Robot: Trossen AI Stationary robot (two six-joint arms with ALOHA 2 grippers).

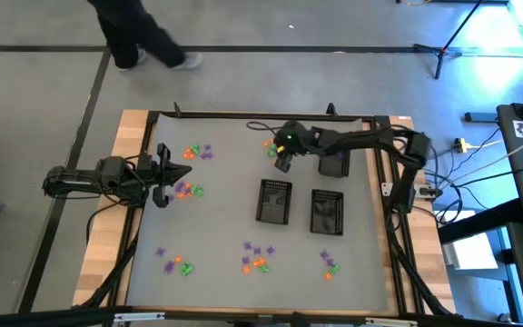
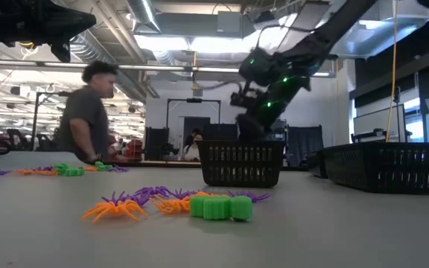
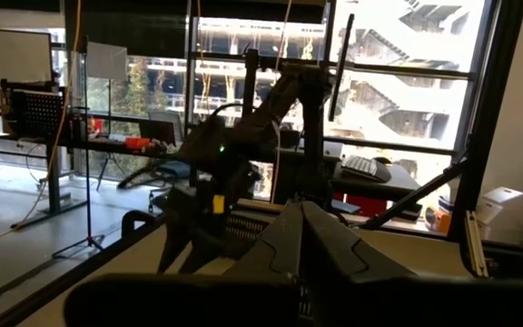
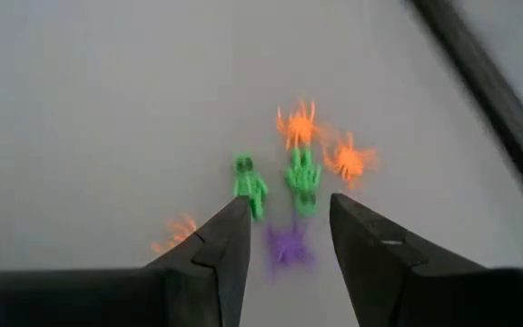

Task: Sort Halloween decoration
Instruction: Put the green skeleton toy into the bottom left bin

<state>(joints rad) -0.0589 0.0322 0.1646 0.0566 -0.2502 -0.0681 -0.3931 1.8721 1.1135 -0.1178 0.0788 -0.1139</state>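
Grey tabletop (image 1: pixel 225 218) w/ wooden edges fills most of the high view. A person (image 2: pixel 88 112) stands beyond its far edge in the low view. Three black mesh baskets: one (image 1: pixel 274 201) mid-tabletop, a second (image 1: pixel 327 212) just beside it, a third (image 1: pixel 334 163) near the far edge, partly under the right arm. Left arm lies along the left edge, left pincer (image 1: pixel 163 174) fully closed, nothing held, close to a trinket cluster (image 1: pixel 187 189). Right arm reaches in from the right; right pincer (image 4: pixel 287 238) hangs above the far-edge cluster, jaws apart w/ nothing gripped. Halloween decoration sits in small scattered groups on the tabletop: orange spiders (image 4: pixel 300 124), green figure (image 4: pixel 249 184), purple spider (image 4: pixel 288 245) showing between the right fingers; more clusters along the near edge (image 1: pixel 257 259).
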